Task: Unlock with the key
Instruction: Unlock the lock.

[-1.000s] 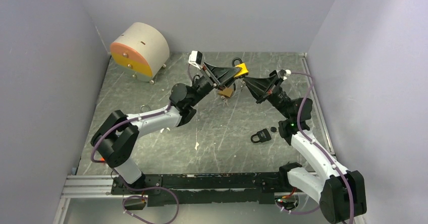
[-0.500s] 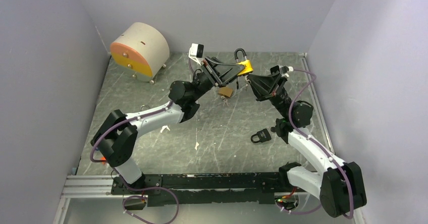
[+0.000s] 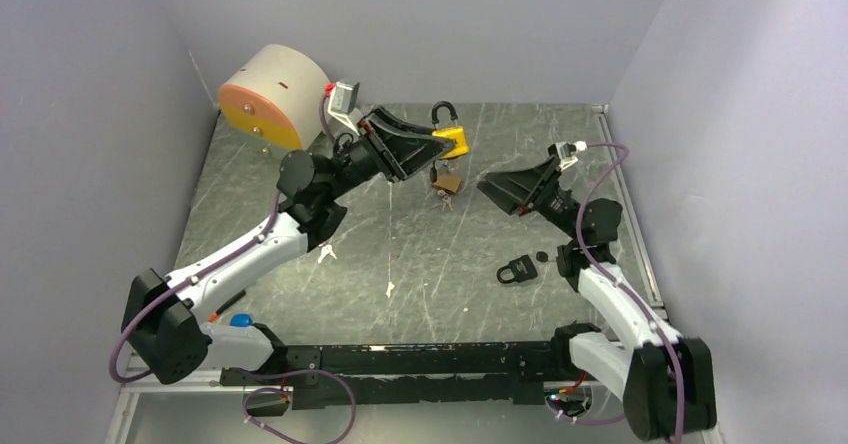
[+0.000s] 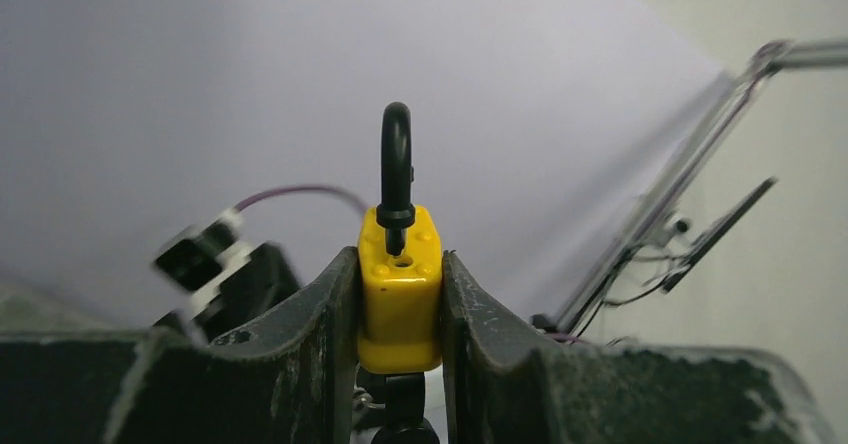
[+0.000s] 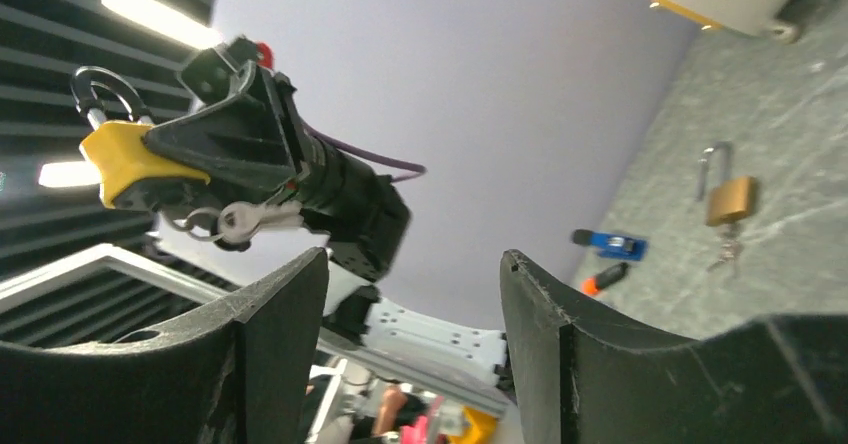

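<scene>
My left gripper (image 3: 440, 144) is shut on a yellow padlock (image 3: 452, 142), held in the air above the back of the table. In the left wrist view the padlock (image 4: 400, 289) sits between the fingers of the left gripper (image 4: 400, 264). Its black shackle (image 4: 396, 164) is up, with one end out of its hole. A black key head (image 4: 405, 419) sticks out below the body. From the right wrist, the padlock (image 5: 120, 159) has a silver key (image 5: 240, 222) dangling under it. My right gripper (image 3: 487, 186) (image 5: 412, 264) is open and empty, off to the right of the lock.
A brass padlock (image 3: 447, 182) (image 5: 730, 196) with keys lies on the table under the yellow one. A black padlock (image 3: 517, 269) lies near the right arm. Loose keys (image 3: 325, 254) lie centre-left. A beige, orange and yellow drum (image 3: 275, 99) stands back left. Walls enclose three sides.
The right gripper has opened and moved down a little, away from the yellow padlock. The left arm has swung left, carrying the padlock with it.
</scene>
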`<action>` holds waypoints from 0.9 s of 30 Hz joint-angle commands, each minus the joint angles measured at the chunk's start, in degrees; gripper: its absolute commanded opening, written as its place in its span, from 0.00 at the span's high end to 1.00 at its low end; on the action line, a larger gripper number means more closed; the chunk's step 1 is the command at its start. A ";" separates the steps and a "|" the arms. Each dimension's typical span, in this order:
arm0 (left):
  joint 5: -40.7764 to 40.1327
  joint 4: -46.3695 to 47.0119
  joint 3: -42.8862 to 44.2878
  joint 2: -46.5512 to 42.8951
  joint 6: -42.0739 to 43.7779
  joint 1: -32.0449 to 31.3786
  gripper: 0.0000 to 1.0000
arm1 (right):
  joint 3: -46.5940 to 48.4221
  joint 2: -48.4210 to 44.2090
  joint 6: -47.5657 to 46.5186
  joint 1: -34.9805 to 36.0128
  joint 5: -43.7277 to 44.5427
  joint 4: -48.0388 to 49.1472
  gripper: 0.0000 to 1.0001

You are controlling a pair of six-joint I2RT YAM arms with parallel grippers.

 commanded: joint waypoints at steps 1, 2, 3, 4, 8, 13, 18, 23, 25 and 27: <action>10.26 -19.87 4.26 -2.19 13.57 0.45 0.97 | 6.96 -10.64 -26.80 -0.80 -0.29 -28.00 0.32; 11.90 -23.79 5.35 -2.33 15.55 0.50 0.97 | 10.96 -12.28 -31.76 -0.81 0.92 -34.59 0.30; 13.41 -26.92 5.88 -2.55 17.23 0.48 0.98 | 13.87 -13.72 -35.21 -0.85 2.10 -39.86 0.28; 14.65 -29.01 6.15 -2.73 18.36 0.50 0.98 | 16.24 -14.33 -37.64 -0.86 3.16 -43.24 0.27; 20.13 -35.10 9.46 -2.27 20.93 0.45 0.98 | 22.05 -14.41 -35.97 -0.84 4.48 -45.74 0.26; 25.68 -36.82 13.65 -0.35 20.17 0.45 0.97 | 26.03 -12.58 -35.05 -0.81 1.49 -43.04 0.24; 27.39 -32.24 13.34 0.15 16.28 0.45 0.97 | 26.21 -11.50 -35.56 -0.30 -2.26 -41.07 0.23; 29.21 -30.66 13.89 1.21 14.19 0.42 0.97 | 26.51 -10.34 -32.16 0.48 -6.01 -33.95 0.22; 28.82 -31.62 14.12 1.45 14.68 0.42 0.97 | 27.13 -10.09 -31.85 0.98 -7.36 -32.10 0.22; 28.64 -31.83 14.30 1.71 14.77 0.41 0.97 | 27.20 -10.17 -31.47 1.53 -8.07 -30.55 0.21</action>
